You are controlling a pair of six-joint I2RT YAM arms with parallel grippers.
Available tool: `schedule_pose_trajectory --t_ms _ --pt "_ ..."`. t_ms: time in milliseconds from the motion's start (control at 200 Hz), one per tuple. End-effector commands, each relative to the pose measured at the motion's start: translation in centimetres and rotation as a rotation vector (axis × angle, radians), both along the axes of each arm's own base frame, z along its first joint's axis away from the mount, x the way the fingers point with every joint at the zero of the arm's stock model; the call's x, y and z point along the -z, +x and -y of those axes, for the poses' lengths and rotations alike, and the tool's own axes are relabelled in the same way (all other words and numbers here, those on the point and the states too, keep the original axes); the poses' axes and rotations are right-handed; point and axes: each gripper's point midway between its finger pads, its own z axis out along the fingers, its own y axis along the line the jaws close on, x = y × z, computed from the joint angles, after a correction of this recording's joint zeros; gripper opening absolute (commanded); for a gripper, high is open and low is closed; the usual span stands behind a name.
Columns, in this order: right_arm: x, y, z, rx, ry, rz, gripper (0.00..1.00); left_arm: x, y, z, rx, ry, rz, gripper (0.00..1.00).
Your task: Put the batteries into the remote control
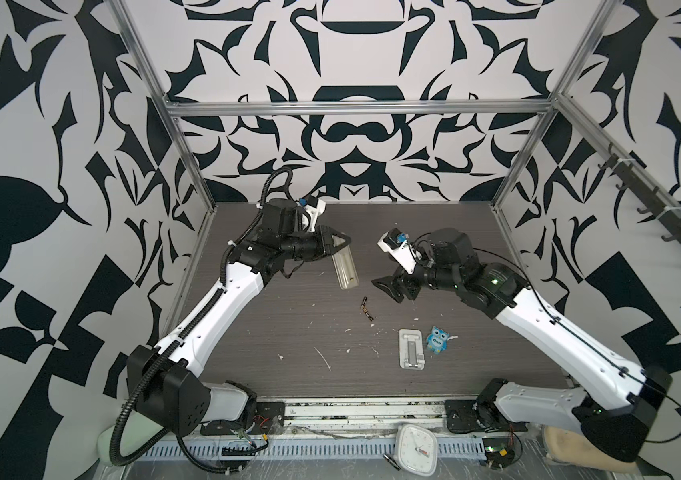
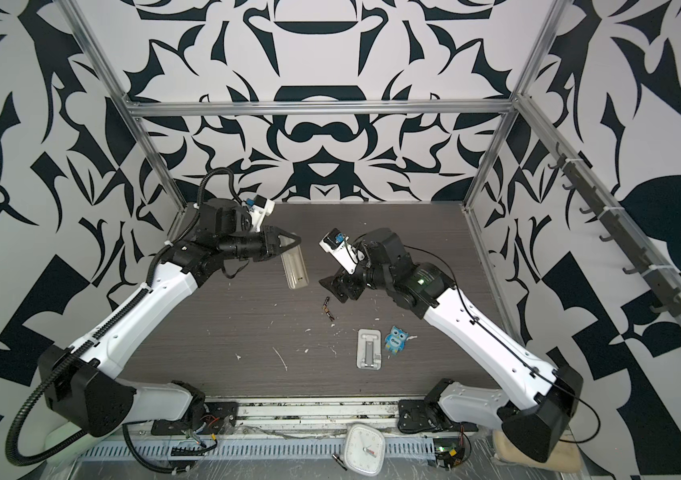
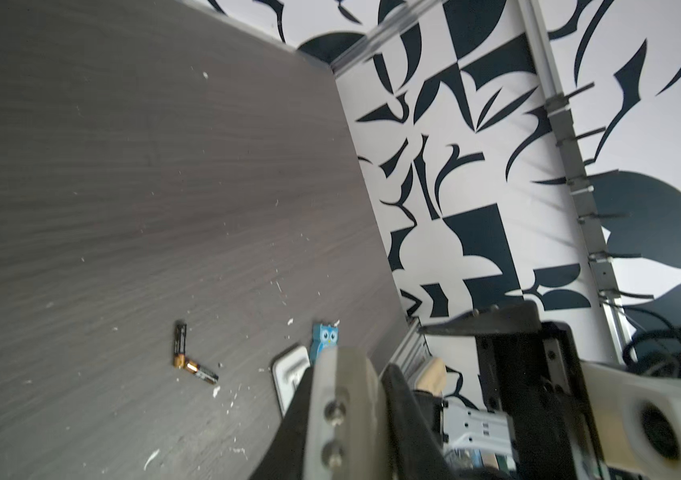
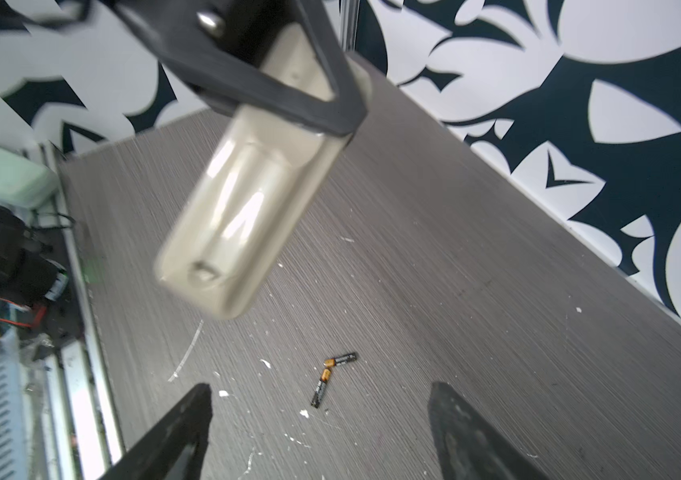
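Pick-up step: remote held ready, batteries not yet loaded.
Left pincer [image 1: 343, 241] clamps the remote control [image 4: 243, 208] above the worktop [image 1: 288, 332], bay showing. The right pincer [image 4: 320, 385] hangs wide and empty over the two touching batteries [image 3: 184, 360]. Next, probably: drop down and pinch one cell.

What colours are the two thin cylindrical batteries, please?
The batteries are black with orange-gold ends, clearest in the right wrist view.

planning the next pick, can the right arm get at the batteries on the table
Probably yes. The right fingers stand open, aimed at the batteries, which lie bare on the table. The remote, held up by the left fingers, hangs clear to one side.
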Motion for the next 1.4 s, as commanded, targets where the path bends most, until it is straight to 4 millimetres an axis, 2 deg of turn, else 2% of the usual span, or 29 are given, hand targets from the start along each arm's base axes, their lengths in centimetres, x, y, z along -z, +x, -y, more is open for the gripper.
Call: schedule_pose_trajectory --t_ms 0,135,235,315,610,915,1395 --pt "-1.8 0.7 -0.9 -0.014 0.007 0.103 0.85 1.5 -2.3 -0.5 0.063 0.046 -0.061 0.05" --pt "0.5 -0.3 -2.4 -0.087 -0.095 0.109 0.87 3.7 -2.3 -1.0 0.043 0.090 -0.111 0.05" --pt "0.4 -0.5 -3.0 -0.099 -0.101 0.129 0.88 5.5 -2.0 -1.3 0.024 0.134 -0.176 0.04" --pt "0.6 -0.9 -3.3 -0.115 -0.108 0.133 0.89 6.2 -2.0 -1.2 0.024 0.136 -0.202 0.04" --pt "1.3 -2.1 -5.3 -0.173 -0.151 0.143 0.90 6.8 -2.0 -1.2 0.020 0.140 -0.222 0.04" --pt "2.3 -2.0 -6.6 -0.187 -0.198 0.140 0.91 7.5 -2.1 -1.5 0.002 0.150 -0.242 0.03" --pt "3.2 -1.3 -7.2 -0.156 -0.268 0.140 0.90 8.0 -1.7 -1.4 -0.018 0.154 -0.267 0.03"
